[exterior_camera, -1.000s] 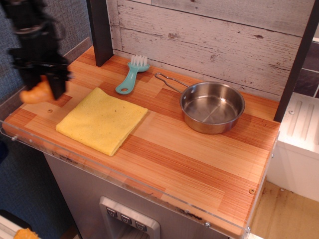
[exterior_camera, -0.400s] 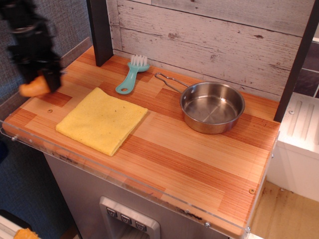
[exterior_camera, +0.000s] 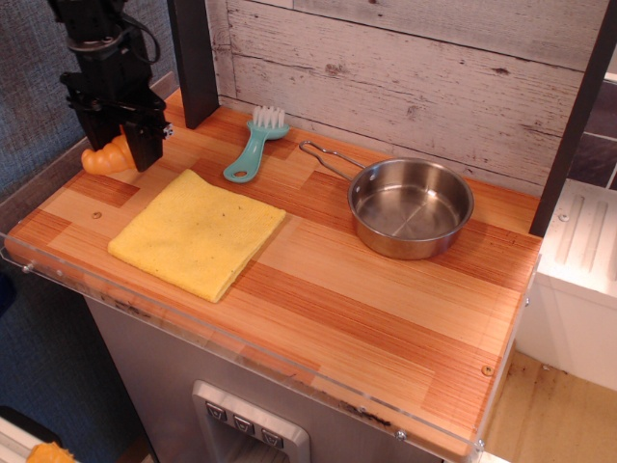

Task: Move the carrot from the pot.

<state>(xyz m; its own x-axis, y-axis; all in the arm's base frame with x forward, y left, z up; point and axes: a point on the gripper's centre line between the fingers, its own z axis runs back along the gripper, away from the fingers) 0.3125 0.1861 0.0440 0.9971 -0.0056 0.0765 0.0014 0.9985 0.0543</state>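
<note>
The orange carrot (exterior_camera: 99,160) is at the table's back left corner, low over the wood or touching it; I cannot tell which. My black gripper (exterior_camera: 121,154) stands upright over it, with its fingers (exterior_camera: 147,154) closed around the carrot's right part. The carrot's left end sticks out past the fingers. The shiny steel pot (exterior_camera: 411,207) stands empty at the right of the table, its wire handle pointing left, far from the gripper.
A folded yellow cloth (exterior_camera: 198,233) lies front left, just in front of the gripper. A teal brush (exterior_camera: 253,149) lies between the gripper and the pot. A dark post (exterior_camera: 194,60) rises behind the gripper. A plank wall (exterior_camera: 405,68) closes the back.
The gripper has moved right and toward the back wall with the carrot, from off the left edge to above the table's back left corner, and lower.
</note>
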